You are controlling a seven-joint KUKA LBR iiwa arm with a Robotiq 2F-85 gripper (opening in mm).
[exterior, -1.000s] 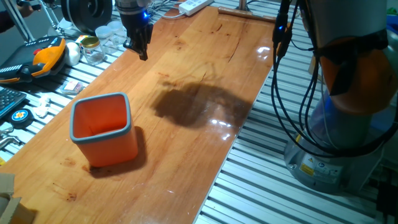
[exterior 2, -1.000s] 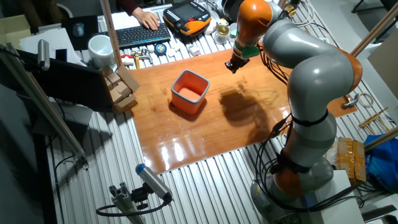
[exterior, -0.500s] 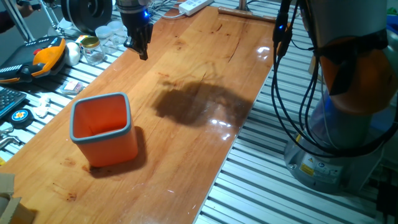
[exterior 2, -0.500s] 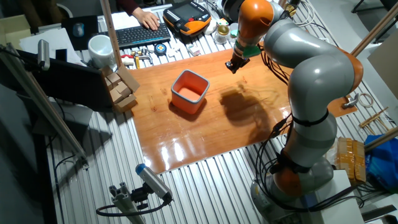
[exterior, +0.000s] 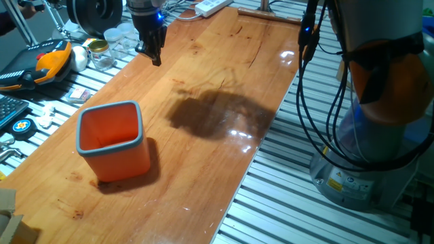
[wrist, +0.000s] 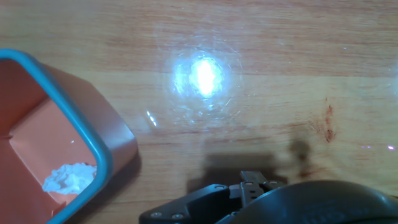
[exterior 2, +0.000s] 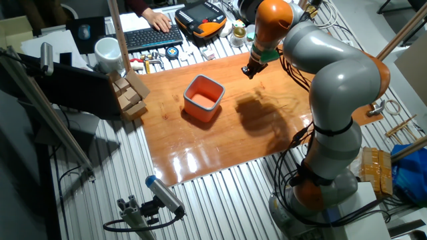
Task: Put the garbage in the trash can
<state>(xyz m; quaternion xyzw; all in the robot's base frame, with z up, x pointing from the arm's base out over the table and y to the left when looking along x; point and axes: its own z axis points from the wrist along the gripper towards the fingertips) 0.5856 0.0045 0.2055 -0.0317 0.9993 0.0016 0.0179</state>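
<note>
Where the wooden table (exterior: 224,81) runs toward its far end, the gripper (exterior: 154,55) hangs well above the boards, well apart from the trash can (exterior: 114,140). The fingers point down and look drawn close together, with nothing visible between them, though from either fixed view they are too small and dark for me to tell how far they are parted. The hand view shows the fingers and their tips along its lower edge, beside a dark part of the hand's housing — they are shut.

The trash can stands upright on the nearer part of the table, an orange bin with a grey rim, casting a shadow on the wood beside it. In the hand view its corner fills the lower left (wrist: 93,140), and the garbage (wrist: 69,178) lies inside it on the bottom, a small crumpled white wad resting near one wall. From the other fixed view the bin (exterior 2: 203,98) sits toward the middle of the board, with the gripper (exterior 2: 249,71) off to one side of it, near the table's edge.

Beyond that edge lies clutter on the slatted metal bench: an orange-and-black tool (exterior: 49,61), a smooth white egg-shaped ball (exterior: 80,57) just beside it, and clear glass jars (exterior: 108,47) near the gripper. A broad dark shadow of the arm (exterior: 217,112) falls across the middle of the table, next to a bright glare — a different glare shows as a white spot in the hand view.
</note>
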